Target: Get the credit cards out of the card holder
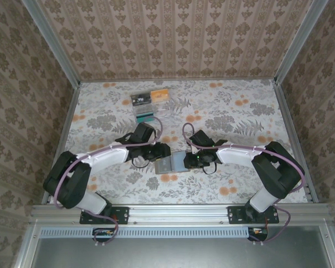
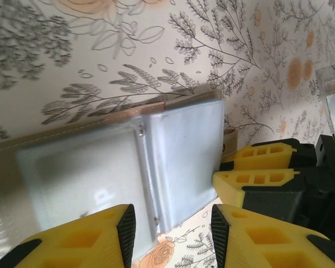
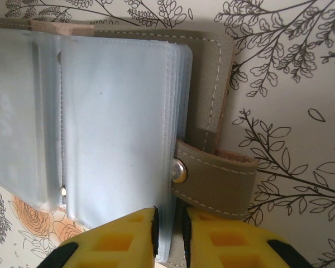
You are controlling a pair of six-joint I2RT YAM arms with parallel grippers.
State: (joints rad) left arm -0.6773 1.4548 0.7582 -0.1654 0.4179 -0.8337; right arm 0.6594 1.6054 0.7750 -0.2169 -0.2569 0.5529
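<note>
The card holder (image 1: 170, 163) lies open on the flowered table between both arms, its bluish clear sleeves facing up. In the left wrist view its two sleeve panels (image 2: 178, 151) meet at a seam, and a pale card outline shows through the left sleeve (image 2: 78, 173). My left gripper (image 2: 173, 223) is open and hovers over the holder's far edge by that seam, touching nothing. My right gripper (image 3: 168, 234) is shut on the outer edge of the card holder (image 3: 117, 123), pinching the sleeve stack beside the grey-brown snap strap (image 3: 218, 181). The right gripper's yellow fingers (image 2: 257, 167) also appear at the holder's right edge.
A clear plastic tray (image 1: 148, 109) with small items and an orange piece (image 1: 159, 94) stands at the back centre. Patterned walls and aluminium posts enclose the table on three sides. The arms' cables (image 1: 173, 131) loop above the holder.
</note>
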